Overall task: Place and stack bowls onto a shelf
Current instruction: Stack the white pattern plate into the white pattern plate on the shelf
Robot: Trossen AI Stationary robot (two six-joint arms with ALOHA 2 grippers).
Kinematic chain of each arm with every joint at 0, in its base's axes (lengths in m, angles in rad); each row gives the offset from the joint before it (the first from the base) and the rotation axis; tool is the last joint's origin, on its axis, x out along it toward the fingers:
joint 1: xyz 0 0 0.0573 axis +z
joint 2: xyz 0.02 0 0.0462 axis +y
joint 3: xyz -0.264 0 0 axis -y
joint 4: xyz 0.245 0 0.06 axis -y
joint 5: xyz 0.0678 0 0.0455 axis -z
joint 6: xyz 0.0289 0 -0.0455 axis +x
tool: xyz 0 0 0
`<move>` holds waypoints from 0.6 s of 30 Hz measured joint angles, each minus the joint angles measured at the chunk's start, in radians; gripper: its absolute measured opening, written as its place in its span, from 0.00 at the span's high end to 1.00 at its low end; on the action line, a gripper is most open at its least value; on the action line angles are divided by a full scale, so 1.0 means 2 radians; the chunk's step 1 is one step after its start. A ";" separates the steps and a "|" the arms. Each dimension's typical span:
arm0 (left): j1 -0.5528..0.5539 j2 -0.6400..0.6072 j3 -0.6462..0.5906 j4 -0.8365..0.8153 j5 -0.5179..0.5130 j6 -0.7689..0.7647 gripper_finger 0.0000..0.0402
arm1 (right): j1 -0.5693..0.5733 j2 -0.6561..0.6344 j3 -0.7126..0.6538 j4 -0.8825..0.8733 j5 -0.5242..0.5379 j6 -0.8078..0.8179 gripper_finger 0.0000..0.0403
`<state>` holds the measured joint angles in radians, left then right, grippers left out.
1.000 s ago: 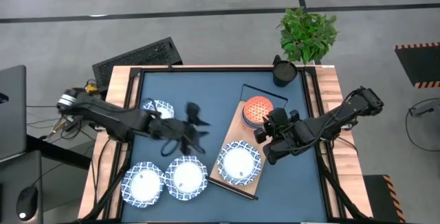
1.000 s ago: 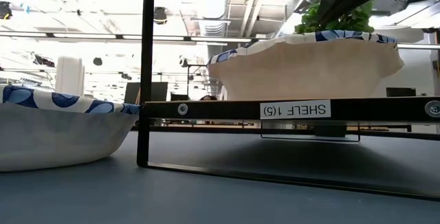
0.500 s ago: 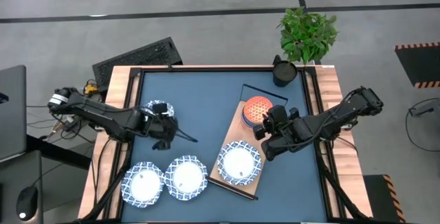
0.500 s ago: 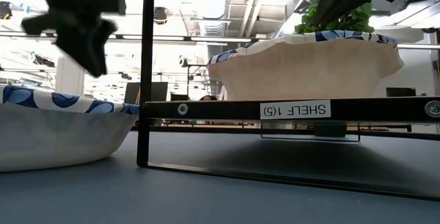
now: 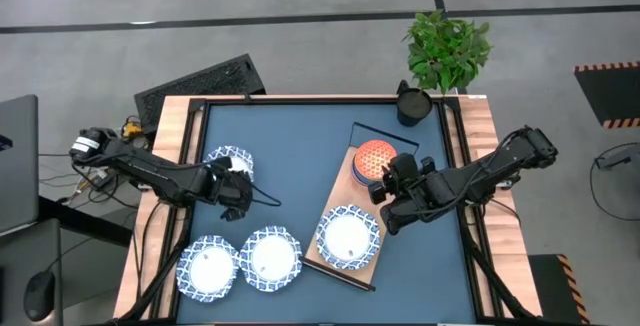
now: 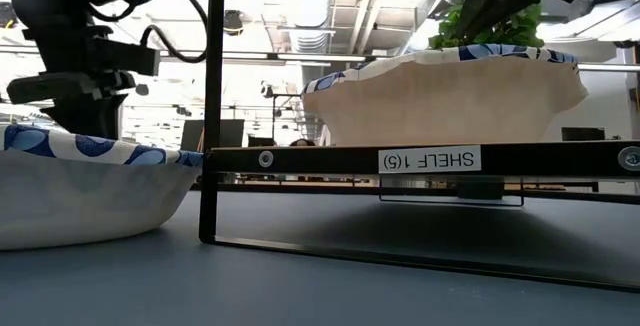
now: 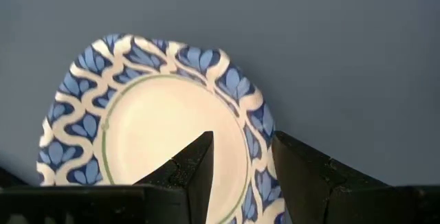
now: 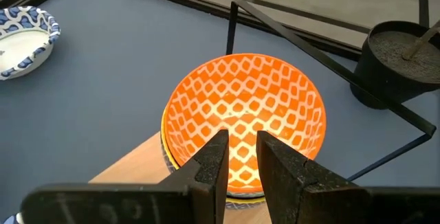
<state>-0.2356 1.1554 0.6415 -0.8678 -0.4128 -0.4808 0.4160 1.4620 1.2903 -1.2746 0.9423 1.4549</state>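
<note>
left gripper (image 7: 240, 165) has its fingers apart, straddling the blue-patterned rim of a white bowl (image 7: 151, 135) — one finger over the inside, one outside the rim, not visibly squeezing it. from above that's the bowl (image 5: 230, 160) at the left side of the dark blue table (image 5: 300, 146), with the left gripper (image 5: 236, 194) sitting at its near edge.

right gripper (image 8: 240, 159) has its fingers a narrow gap apart, with nothing between them, hanging just over the near rim of the orange lattice bowl (image 8: 244, 117). that orange bowl (image 5: 374, 156) sits nested on another bowl at the far end of the shelf (image 5: 330, 256), the light wood board on the black wire frame. the right gripper (image 5: 385, 198) is beside it over the shelf.

a big white bowl with blue rim (image 5: 348, 236) is on the near end of the shelf. two more of the same kind (image 5: 208, 266) (image 5: 272, 257) are side by side on the table at the front left.

only writing i can make out is the label on the shelf's front rail in the low view, showing upside down: "shelf 1(5)" (image 6: 429, 159).

dark pot (image 5: 413, 104) at the far right corner, leafy green plant (image 5: 447, 48) just behind it.
</note>
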 joint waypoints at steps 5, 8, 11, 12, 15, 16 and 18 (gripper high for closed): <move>0.000 0.002 -0.007 0.011 0.030 -0.015 0.66 | 0.000 0.000 0.000 0.000 0.000 0.000 0.75; 0.000 0.004 -0.024 0.026 0.060 -0.026 0.66 | 0.000 0.000 0.000 0.000 0.000 0.001 0.75; 0.000 0.004 -0.039 0.029 0.067 -0.042 0.66 | 0.000 0.000 0.000 0.000 0.000 0.001 0.75; 0.000 0.004 -0.044 0.028 0.062 -0.050 0.66 | 0.000 0.000 0.000 0.000 0.000 0.001 0.75; 0.000 0.004 -0.053 0.029 0.049 -0.072 0.66 | 0.000 0.000 0.000 0.000 -0.001 0.001 0.75; 0.000 0.004 -0.055 0.028 0.048 -0.076 0.66 | 0.000 0.000 0.000 0.000 0.000 0.001 0.75; 0.000 0.004 -0.058 0.029 0.047 -0.080 0.68 | 0.000 0.000 0.000 0.000 -0.001 0.001 0.75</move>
<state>-0.2356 1.1637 0.5256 -0.8090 -0.3187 -0.6403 0.4160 1.4620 1.2903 -1.2747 0.9413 1.4566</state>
